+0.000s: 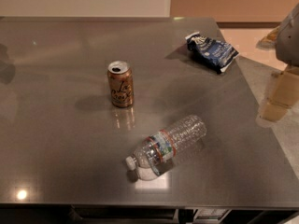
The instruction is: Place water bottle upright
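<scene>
While the water bottle point(167, 145) lies on its side on the table point(56, 125), cap toward 8 o'clock, a soda can point(121, 84) stands at its 11 o'clock. The gripper point(279, 94) hangs at the bottle's 3 o'clock, well apart; it is open.

jaws at right edge, bare table point(224, 139) to water bottle point(166, 146), can point(121, 84) behind

Break-room counter point(56, 139), snack bag point(212, 52), gripper point(276, 99) right
</scene>
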`<state>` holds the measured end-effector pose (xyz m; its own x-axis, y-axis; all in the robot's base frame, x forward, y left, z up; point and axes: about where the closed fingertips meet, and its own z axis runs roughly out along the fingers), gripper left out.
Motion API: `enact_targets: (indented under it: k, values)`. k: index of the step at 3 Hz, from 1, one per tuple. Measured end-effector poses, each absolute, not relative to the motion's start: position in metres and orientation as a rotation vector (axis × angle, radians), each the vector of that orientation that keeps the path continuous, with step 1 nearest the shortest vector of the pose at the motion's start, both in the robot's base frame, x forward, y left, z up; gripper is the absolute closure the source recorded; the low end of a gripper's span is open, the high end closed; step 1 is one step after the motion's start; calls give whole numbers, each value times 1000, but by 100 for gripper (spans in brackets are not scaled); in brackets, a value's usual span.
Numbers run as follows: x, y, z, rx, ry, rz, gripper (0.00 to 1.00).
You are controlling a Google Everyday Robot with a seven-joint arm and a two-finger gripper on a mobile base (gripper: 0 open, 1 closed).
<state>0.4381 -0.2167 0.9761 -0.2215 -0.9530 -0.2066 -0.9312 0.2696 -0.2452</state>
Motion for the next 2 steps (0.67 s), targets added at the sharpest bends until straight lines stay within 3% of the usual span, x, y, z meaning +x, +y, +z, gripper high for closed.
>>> enact_targets:
  k: [2]
  values:
    - [438,-198,975,-1801,2176,-76,0]
